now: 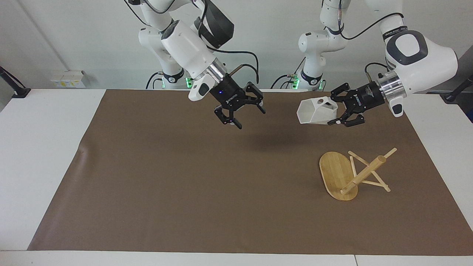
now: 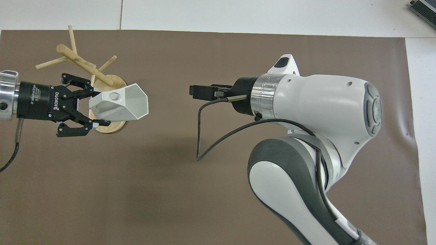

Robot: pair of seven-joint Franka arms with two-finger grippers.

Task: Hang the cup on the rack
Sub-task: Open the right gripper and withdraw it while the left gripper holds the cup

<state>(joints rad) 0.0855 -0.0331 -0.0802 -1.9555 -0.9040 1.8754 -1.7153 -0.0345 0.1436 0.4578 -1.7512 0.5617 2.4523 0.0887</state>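
Cup (image 1: 313, 111) hangs clamped in my left hand (image 1: 338, 111) above the rack (image 1: 354, 173); right hand (image 1: 242, 111), open and empty, waits aside. I'd line the handle hole with a peg.
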